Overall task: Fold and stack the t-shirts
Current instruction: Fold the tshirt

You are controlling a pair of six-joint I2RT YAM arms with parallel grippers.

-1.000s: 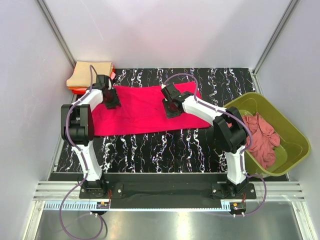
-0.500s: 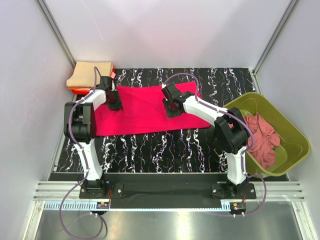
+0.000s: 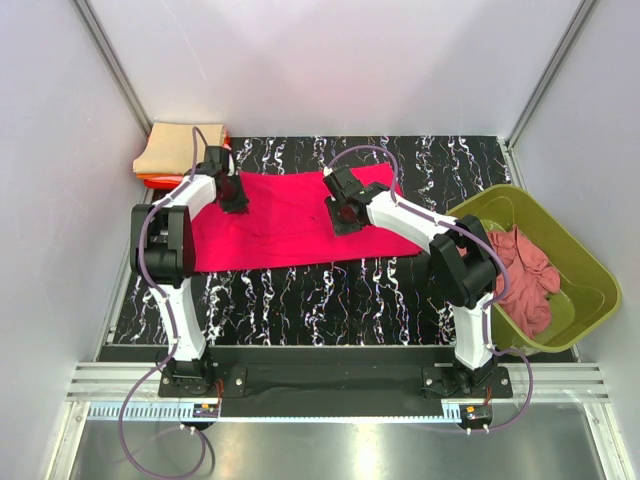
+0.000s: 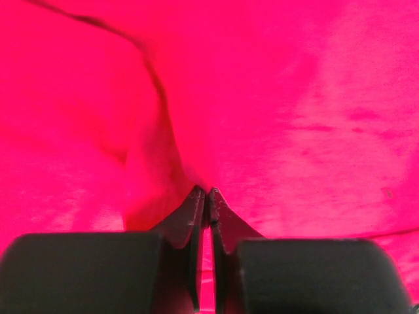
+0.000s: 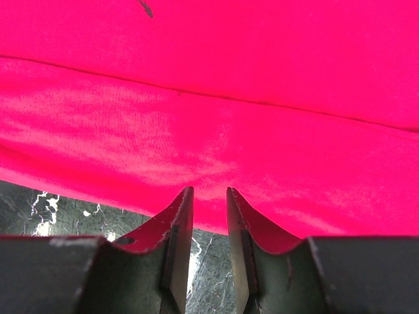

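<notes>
I have two arms and two grippers. One bright crimson-pink cloth t-shirt (image 3: 290, 220) lies spread out on the black bench with white marble streaks (image 3: 330, 300), towards the far side. My left gripper is down on it, and my right one is at its right part.

My left gripper (image 4: 208, 193) is at the shirt's far left part. Its jaws are closed tight together, pinching a little ridge of the pink cloth that runs up from the tips. My left wrist view shows nothing but pink cloth, so I cannot see the shirt's edge from there.

My right gripper (image 5: 209, 196) is at the right part of the shirt, by an edge of it. Its jaws stand a small way apart, with a thin gap between them. The bench shows through that gap, and the cloth's edge lies right at the tips. I cannot tell if the tips touch the cloth.

On the right there is one olive-green plastic tub (image 3: 585, 300). A dusty rose cloth heap (image 3: 522, 275) lies bunched up inside it. My right arm covers part of it, and I cannot tell if it is one shirt or more.

In the far left corner is one stack of folded shirts. A tan folded square (image 3: 180, 150) is on top, and an orange-red folded one (image 3: 152, 182) peeks out under it. I cannot count the rest of the stack.
</notes>
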